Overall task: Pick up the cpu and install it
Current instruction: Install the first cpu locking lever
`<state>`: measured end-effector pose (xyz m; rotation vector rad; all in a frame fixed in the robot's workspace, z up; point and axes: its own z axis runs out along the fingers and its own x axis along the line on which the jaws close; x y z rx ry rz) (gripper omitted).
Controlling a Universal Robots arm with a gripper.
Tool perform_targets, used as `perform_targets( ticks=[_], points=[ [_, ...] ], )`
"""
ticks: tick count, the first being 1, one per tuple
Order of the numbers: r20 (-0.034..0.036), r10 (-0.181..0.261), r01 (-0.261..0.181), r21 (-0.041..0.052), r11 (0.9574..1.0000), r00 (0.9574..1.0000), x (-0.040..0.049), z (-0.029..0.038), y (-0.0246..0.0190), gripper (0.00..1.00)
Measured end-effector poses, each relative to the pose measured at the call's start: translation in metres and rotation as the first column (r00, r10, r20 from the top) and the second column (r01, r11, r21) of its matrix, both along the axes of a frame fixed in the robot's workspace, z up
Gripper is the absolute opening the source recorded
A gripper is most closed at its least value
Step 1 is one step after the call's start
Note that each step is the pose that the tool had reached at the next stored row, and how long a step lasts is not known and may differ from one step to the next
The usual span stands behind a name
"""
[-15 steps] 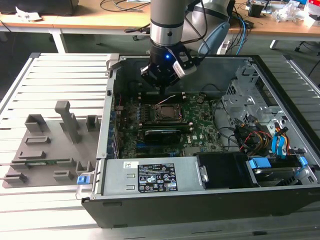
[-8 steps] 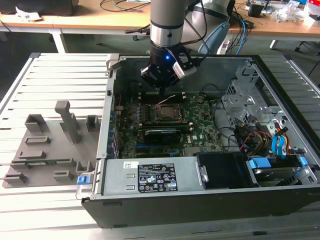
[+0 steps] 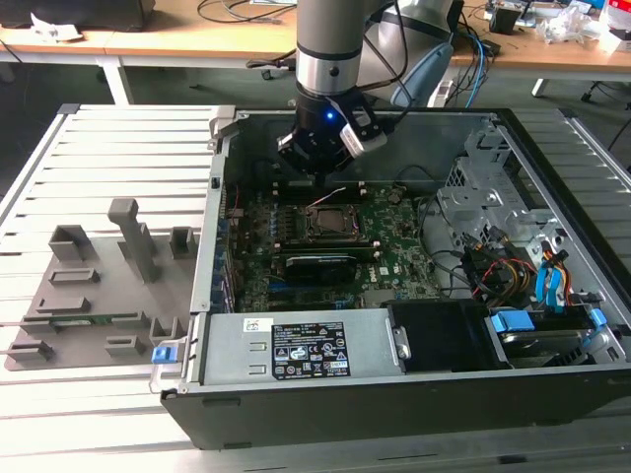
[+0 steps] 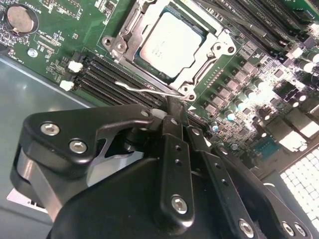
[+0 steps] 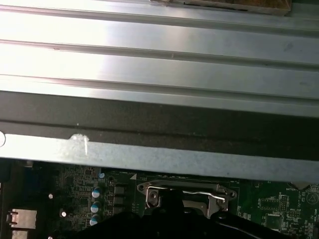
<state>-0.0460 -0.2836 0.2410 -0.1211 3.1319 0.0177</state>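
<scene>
A ribbed metal surface (image 3: 118, 148) carries an open computer case (image 3: 394, 394) and a grey fixture tray (image 3: 89, 296) beside it.

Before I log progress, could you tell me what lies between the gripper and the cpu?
In the second wrist view, the socket's metal frame and thin lever wire lie between the gripper and the cpu.

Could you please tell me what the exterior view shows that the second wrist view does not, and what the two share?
Exterior view: the whole open black computer case, the grey slatted metal table, the grey plastic parts fixture and the silver robot arm above the board.

Second wrist view: the small square silver-topped cpu seated in its metal-framed socket, with the black hand just beside it.

Both: the green motherboard and the socket.
</scene>
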Motion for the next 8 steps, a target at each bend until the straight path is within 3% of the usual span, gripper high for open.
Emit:
perform_targets(
  ticks=[8],
  points=[
    [-0.0001, 0.0, 0.0, -0.0001, 1.0, 1.0, 0.0, -0.0084, 0.0, 0.11]
  ],
)
